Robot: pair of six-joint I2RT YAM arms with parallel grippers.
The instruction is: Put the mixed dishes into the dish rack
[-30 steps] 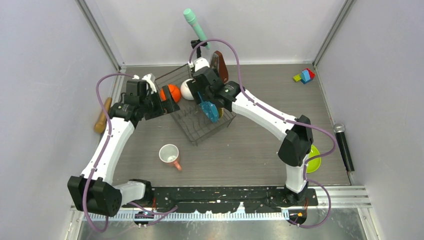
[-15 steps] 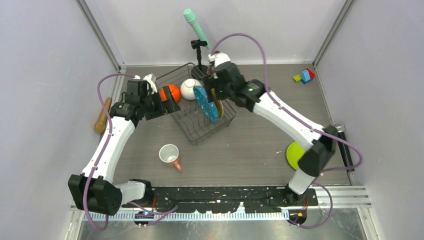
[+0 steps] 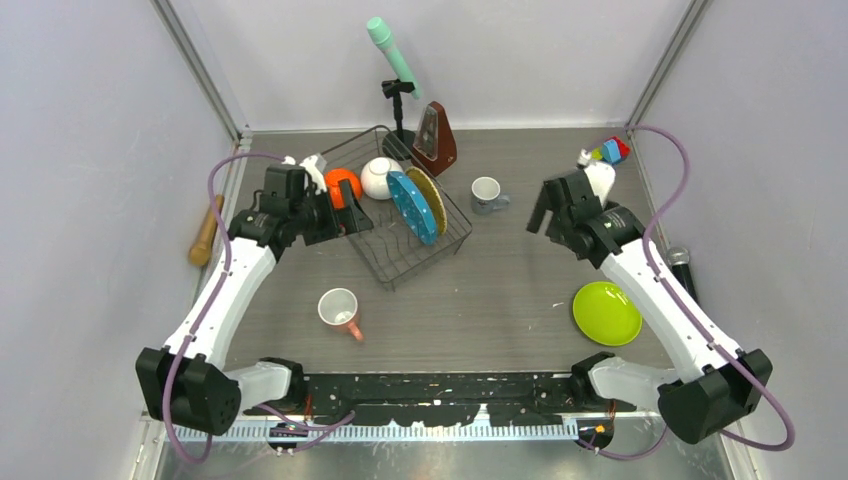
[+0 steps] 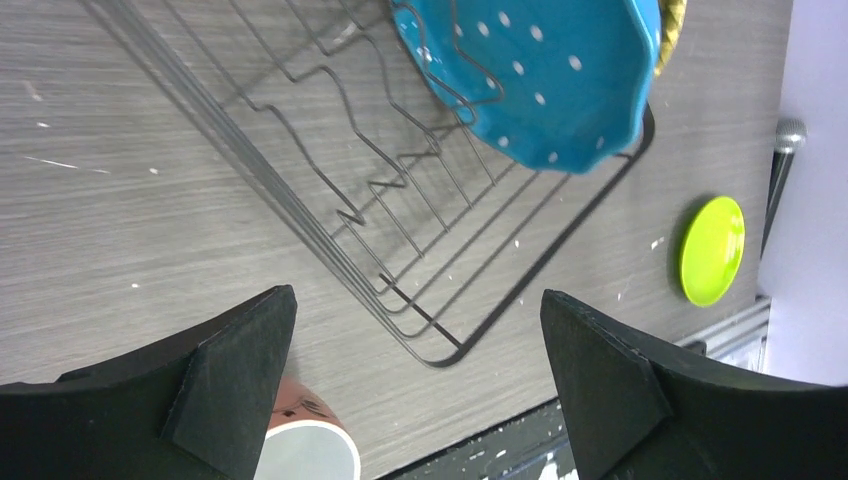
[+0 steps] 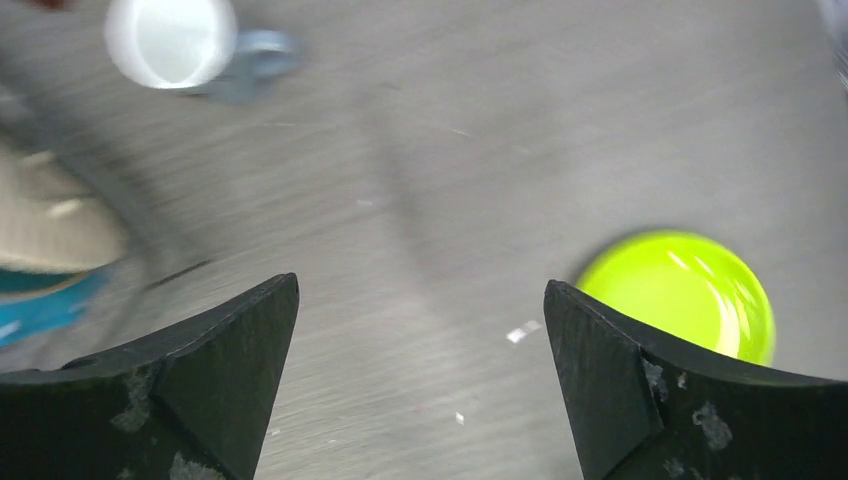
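The black wire dish rack [image 3: 400, 245] holds the blue white-dotted plate [image 3: 412, 206] on edge. The yellow woven-pattern plate [image 3: 434, 197] stands just behind it, mostly hidden. The round white bowl [image 3: 380, 178] sits in the rack's far corner. The orange bowl [image 3: 345, 183] beside it is partly covered by the left arm.

The pink mug [image 3: 340, 310] stands on the grey bench [image 3: 480, 290] near the rack's front. The dark marks on its side are too small to read. The small grey mug [image 3: 487, 193] stands just right of the rack, and the lime green plate [image 3: 606, 313] lies well to its right.

The left claw [image 4: 415, 295] gapes wide and empty over the rack's left edge. The right claw [image 5: 420, 285], also wide and empty, hangs right of the rack; its view is blurred.
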